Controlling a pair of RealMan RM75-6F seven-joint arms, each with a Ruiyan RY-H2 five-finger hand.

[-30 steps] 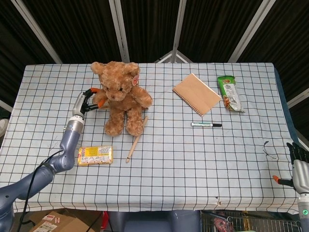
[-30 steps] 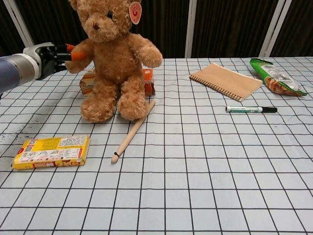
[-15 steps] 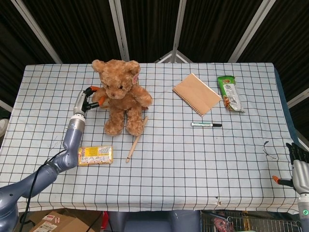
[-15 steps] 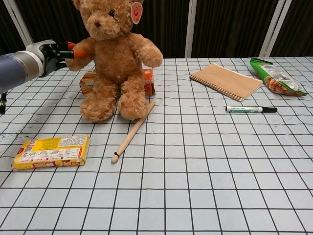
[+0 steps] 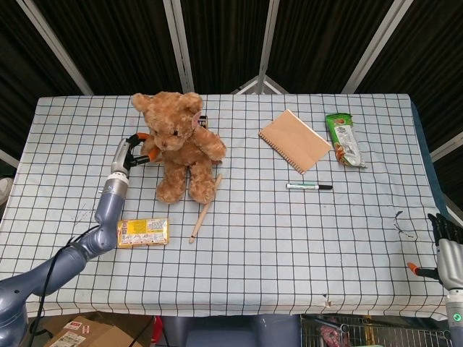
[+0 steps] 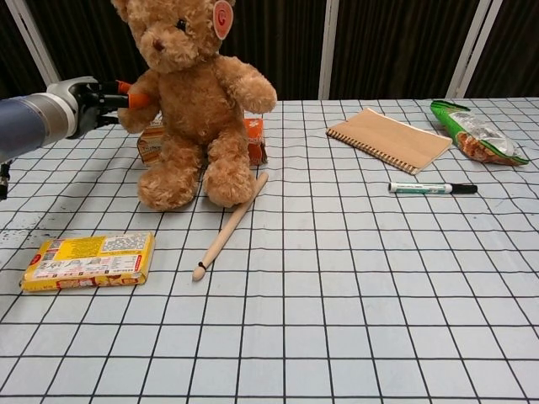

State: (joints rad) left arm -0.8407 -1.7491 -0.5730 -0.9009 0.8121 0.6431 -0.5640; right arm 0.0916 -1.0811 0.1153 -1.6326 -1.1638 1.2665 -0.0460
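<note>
The fluffy brown teddy bear [image 5: 179, 143] has tipped its head toward the left hand [image 5: 130, 152] since the earlier frame; it sits upright at the table's far left, its paw pinched there; the right hand [image 5: 447, 249] hangs open, well apart.

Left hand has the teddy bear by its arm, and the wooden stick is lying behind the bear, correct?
Not quite. The left hand does hold the teddy bear by its arm, but the wooden stick lies in front of the bear, by its foot; the chest view shows it.
</note>
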